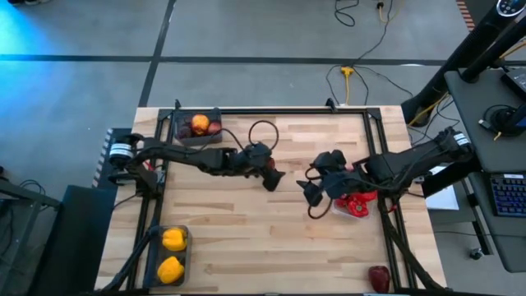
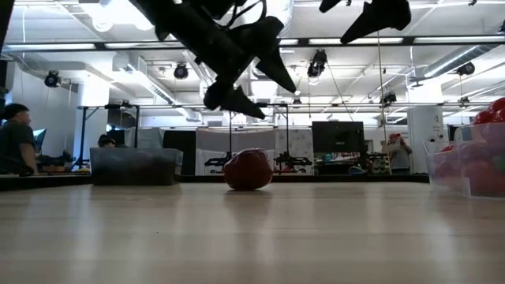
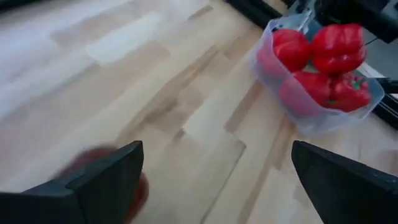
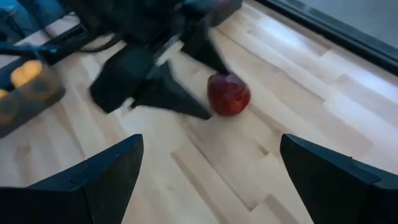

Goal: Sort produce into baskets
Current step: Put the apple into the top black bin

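One dark red apple (image 4: pixel 228 94) lies near the table's middle, beside the left gripper (image 1: pixel 269 175), fingers spread. Lower squarely over it, then close gently. Right gripper (image 1: pixel 312 191) waits nearby, spread.

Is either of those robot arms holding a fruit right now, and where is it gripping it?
Neither. The left tool hangs open above a red apple lying on the table; the right tool is open and empty too.
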You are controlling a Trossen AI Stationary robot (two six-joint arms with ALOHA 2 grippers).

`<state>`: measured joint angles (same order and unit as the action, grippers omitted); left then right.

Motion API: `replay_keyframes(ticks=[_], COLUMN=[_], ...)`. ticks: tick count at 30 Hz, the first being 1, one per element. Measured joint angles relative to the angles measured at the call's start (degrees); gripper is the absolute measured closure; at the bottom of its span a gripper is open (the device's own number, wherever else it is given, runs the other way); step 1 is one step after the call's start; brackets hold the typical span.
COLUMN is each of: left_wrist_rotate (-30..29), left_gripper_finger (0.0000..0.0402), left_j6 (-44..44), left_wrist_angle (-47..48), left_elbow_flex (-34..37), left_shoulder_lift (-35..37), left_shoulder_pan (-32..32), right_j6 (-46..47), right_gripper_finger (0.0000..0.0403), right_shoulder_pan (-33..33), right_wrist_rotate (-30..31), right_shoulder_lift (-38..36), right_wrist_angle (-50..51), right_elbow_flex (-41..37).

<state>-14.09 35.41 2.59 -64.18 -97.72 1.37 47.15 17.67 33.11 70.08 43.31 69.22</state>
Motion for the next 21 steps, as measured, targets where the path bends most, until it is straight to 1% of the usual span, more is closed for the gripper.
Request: replay_keyframes(ticks=[4, 7, 11, 13, 16, 21], left_wrist_rotate=[-0.3, -0.41, 0.32, 1.72, 2.72, 2.72], left_gripper_finger=[0.0016, 0.0016, 0.0016, 0.0016, 0.0016, 0.001], left_j6=[-3.93, -7.39, -12.36, -13.67, -15.26, -20.6], left_wrist_angle=[3.08, 4.57, 5.47, 5.62, 5.58, 7.28], left_elbow_flex=[-3.28, -3.7, -0.9, 0.75, 2.53, 2.94], left_shoulder_lift=[-0.95, -0.71, -0.62, -0.31, 0.84, 1.56], left_shoulder_pan=[0.89, 1.33, 1.15, 1.07, 1.04, 1.28], right_j6=[0.9, 1.71, 2.47, 2.56, 3.29, 5.95], right_gripper_finger=[0.0034, 0.0034, 0.0034, 0.0034, 0.0034, 0.0034], right_shoulder_pan=[1.11, 1.25, 1.58, 1.97, 2.39, 2.35], right_wrist_rotate=[-0.03, 0.03, -1.61, -3.09, -3.41, -3.39], right_shoulder_lift=[0.17, 0.17, 0.15, 0.15, 0.17, 0.22], right_wrist_angle=[0.0, 0.14, 0.46, 0.55, 1.34, 1.34], right_elbow_flex=[-0.01, -0.01, -0.01, -0.01, -0.17, -0.45])
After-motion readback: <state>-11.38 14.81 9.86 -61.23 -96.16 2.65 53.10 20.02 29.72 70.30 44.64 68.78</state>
